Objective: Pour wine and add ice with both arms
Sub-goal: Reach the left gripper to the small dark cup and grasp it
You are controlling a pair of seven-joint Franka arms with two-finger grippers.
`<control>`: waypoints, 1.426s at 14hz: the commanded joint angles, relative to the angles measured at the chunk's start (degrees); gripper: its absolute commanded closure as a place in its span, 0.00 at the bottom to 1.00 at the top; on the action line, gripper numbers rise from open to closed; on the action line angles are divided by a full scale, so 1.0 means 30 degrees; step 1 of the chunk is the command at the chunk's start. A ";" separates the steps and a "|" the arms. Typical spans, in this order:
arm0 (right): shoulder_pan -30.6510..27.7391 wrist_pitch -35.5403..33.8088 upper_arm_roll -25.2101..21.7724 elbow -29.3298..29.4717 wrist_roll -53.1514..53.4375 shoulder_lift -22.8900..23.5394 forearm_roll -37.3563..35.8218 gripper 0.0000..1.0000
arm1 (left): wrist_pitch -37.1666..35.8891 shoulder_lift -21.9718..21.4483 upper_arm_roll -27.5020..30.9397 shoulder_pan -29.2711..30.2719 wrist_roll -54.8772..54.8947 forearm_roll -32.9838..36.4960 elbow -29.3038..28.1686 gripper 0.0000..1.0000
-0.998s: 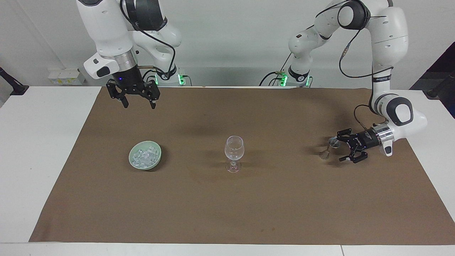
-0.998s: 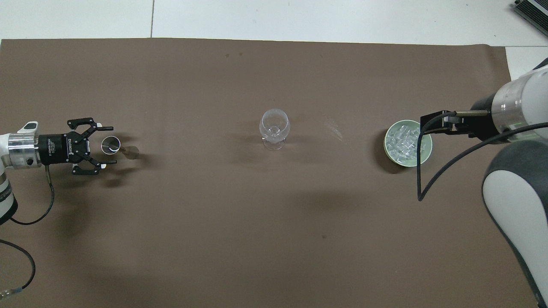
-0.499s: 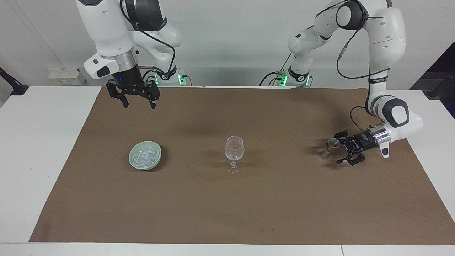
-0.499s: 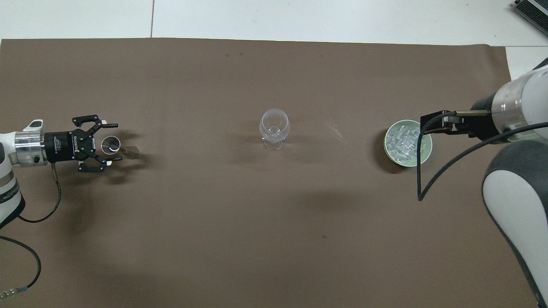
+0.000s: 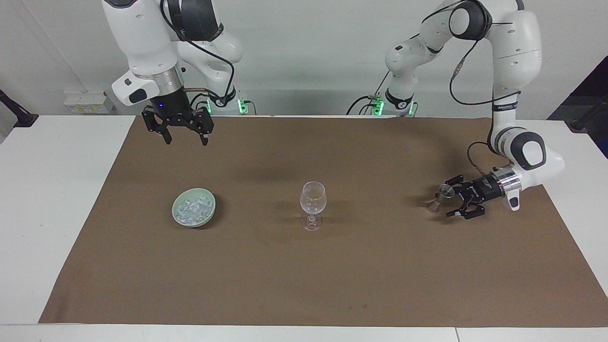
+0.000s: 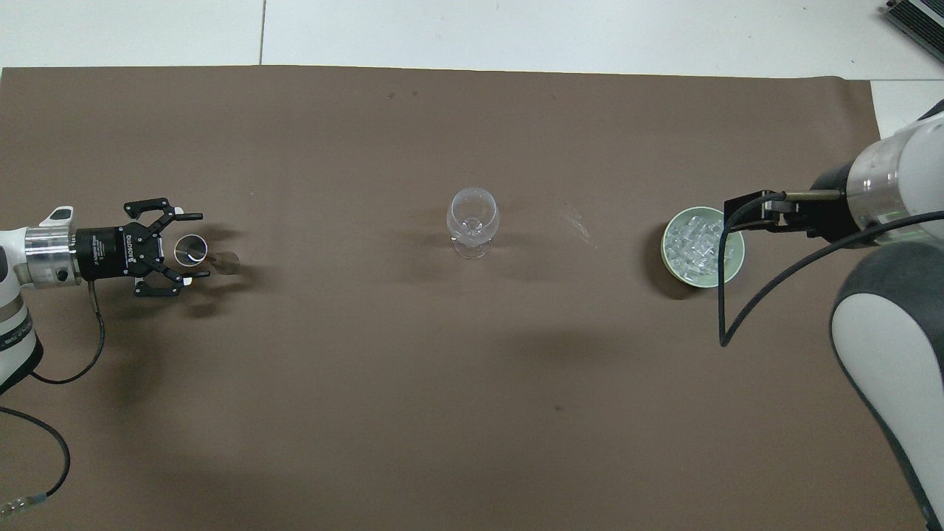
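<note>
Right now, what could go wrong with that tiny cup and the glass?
1. The left gripper has its jaws open around the small cup; closing off-centre could knock it over.
2. The wine glass is tall on a thin stem, so a bump while pouring may topple it.
3. The ice is small; dropped cubes could miss.

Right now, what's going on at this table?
Two robot arms are setting up a drink. The left gripper is low over the mat, its open fingers around a small metal measuring cup at the left arm's end of the table. The right gripper waits in the air, fingers open. The ice sits in a green bowl, and the wine glass stands at mid-table; no ice shows in it.
</note>
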 commanded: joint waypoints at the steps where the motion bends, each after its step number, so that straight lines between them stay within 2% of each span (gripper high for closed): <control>1: -0.0396 -0.0080 0.0152 -0.0011 -0.0427 -0.0128 0.0449 0.00 | 0.0369 -0.0631 0.0158 -0.0148 0.0362 -0.0528 -0.0945 0.28; 3: -0.0396 -0.0080 0.0152 0.0018 -0.0427 -0.0128 0.0449 0.00 | 0.0252 -0.0660 0.0129 -0.0119 0.0362 -0.0557 -0.0945 0.32; 13: -0.0396 -0.0080 0.0152 0.0018 -0.0427 -0.0128 0.0449 0.00 | -0.0627 -0.0690 0.0129 0.0233 0.0362 -0.0851 -0.0945 0.35; 18: -0.0396 -0.0080 0.0152 -0.0011 -0.0427 -0.0128 0.0449 0.00 | -0.0832 -0.0748 0.0129 0.0233 0.0362 -0.0996 -0.0945 0.46; 20: -0.0396 -0.0080 0.0152 -0.0011 -0.0427 -0.0128 0.0449 0.00 | -0.0890 -0.0720 0.0129 0.0233 0.0362 -0.0997 -0.0916 0.48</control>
